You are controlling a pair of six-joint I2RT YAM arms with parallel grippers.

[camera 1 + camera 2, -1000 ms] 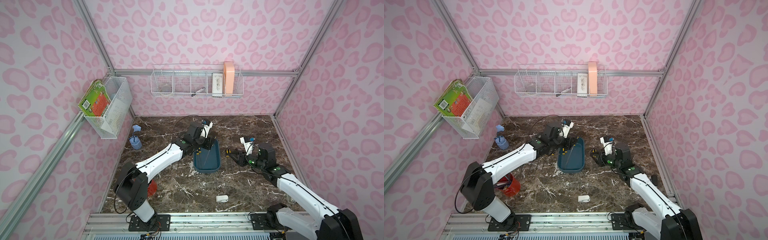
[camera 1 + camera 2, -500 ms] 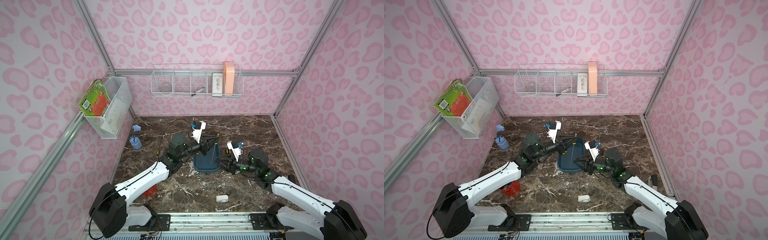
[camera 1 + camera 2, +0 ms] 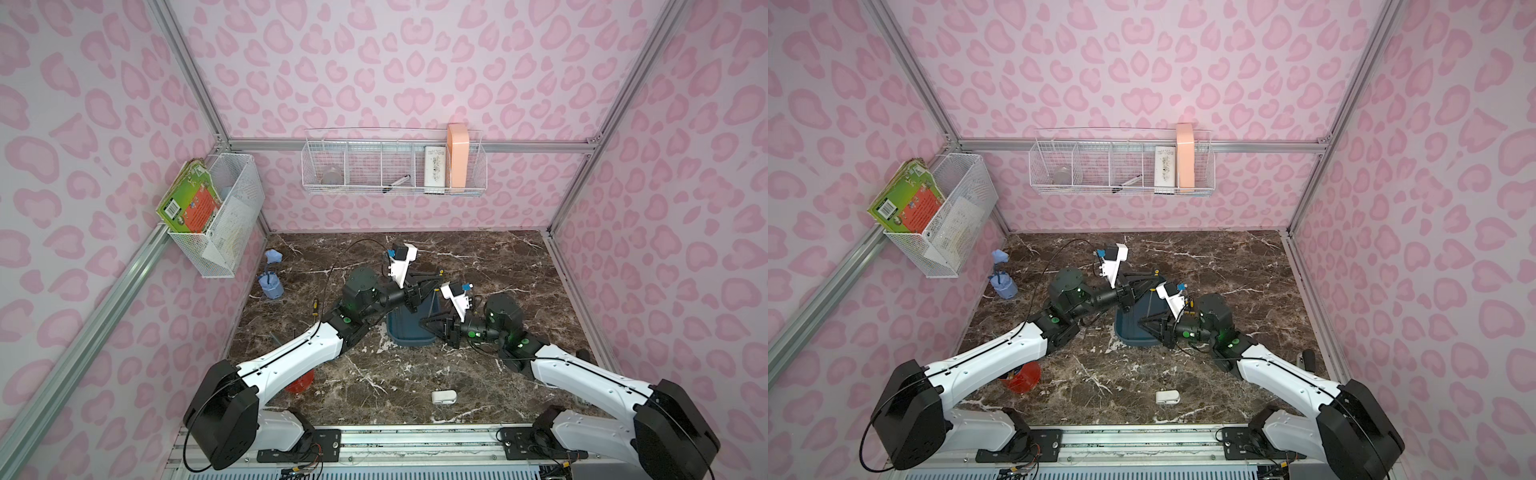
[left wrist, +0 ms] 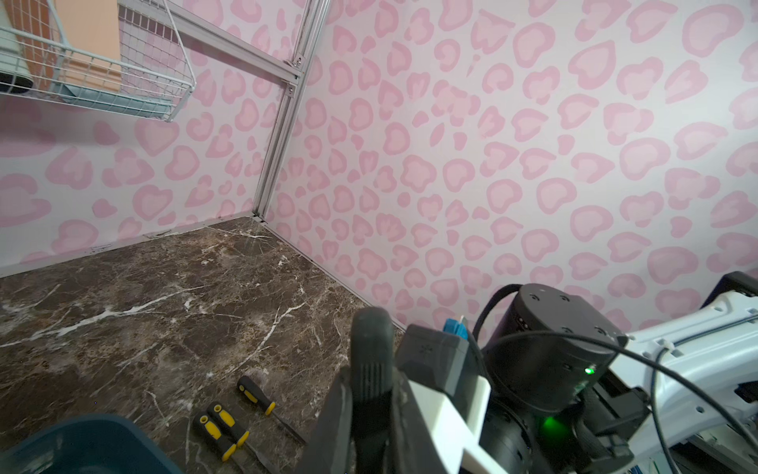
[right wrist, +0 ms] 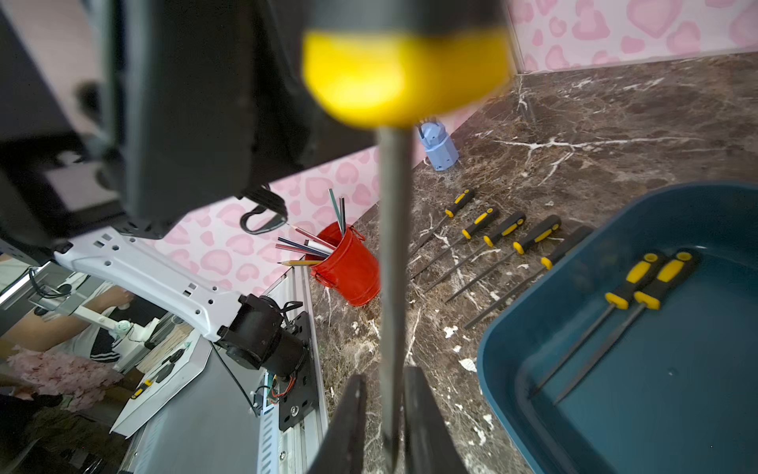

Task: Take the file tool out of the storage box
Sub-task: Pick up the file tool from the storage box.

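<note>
Storage box [image 3: 405,336], dark teal, sits on the brown marble tabletop [image 3: 478,374] at the centre of the frame in both top views, with two yellow-and-black files [image 5: 640,295] lying inside. Above it, the left gripper [image 4: 371,381] has its jaws clamped on the black handle of a file [image 5: 393,266] held in the air. The right gripper [image 5: 385,383] sets narrow jaws on either side of the steel shaft; whether they pinch it cannot be told. Five more files [image 5: 492,242] lie in a row beside the box.
</note>
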